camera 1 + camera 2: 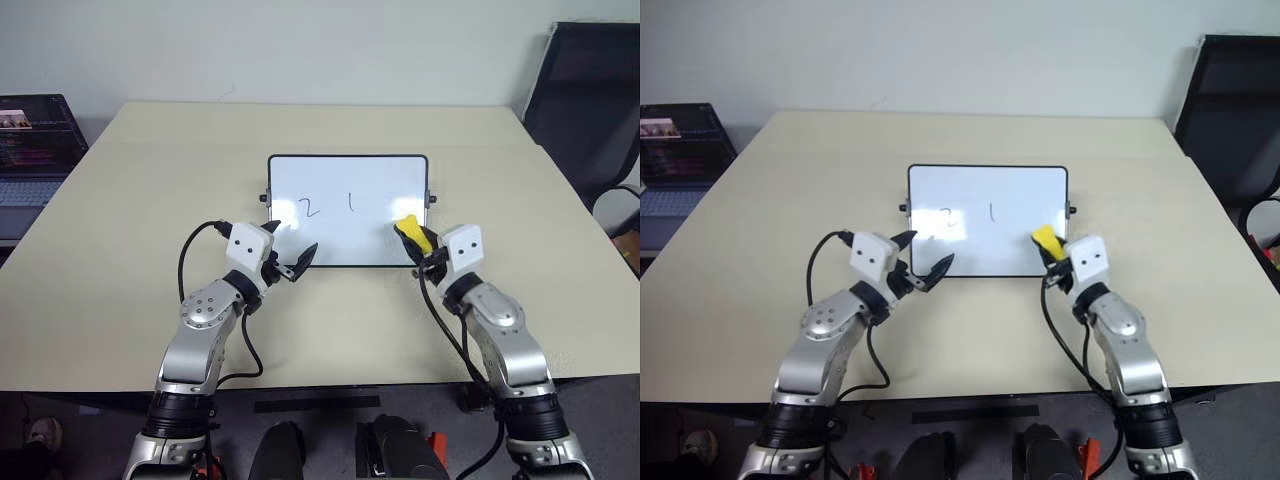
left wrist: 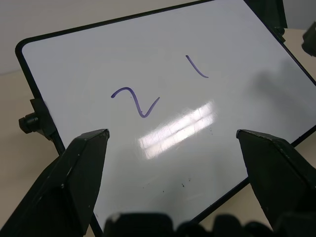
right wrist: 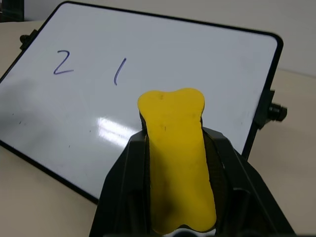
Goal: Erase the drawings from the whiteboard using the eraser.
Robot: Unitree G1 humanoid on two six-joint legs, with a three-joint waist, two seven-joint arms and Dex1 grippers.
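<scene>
Whiteboard [image 1: 348, 185] is propped at a slant near the middle of the beige table [image 1: 120, 250], long side running left to right, black knobs at both short ends. Drawings [image 1: 328, 205]: a "2" on the left and a "1" just right of it, both thin dark strokes in the upper half of the board. Board surface to the right of the "1" is blank white with glare patches.

Eraser [image 3: 175, 153], yellow block, is clamped between the fingers of the right gripper [image 1: 422, 250], yellow end pointing away from the wrist. It sits over the near right corner of the board; whether it touches the surface cannot be told.

Left gripper [image 1: 290, 252] has its jaws spread wide and empty, hovering at the near left corner of the board, fingertips over the frame edge.

Laptop [image 1: 35, 150] stands off the far left of the table. Black chair [image 1: 590, 100] at far right.
</scene>
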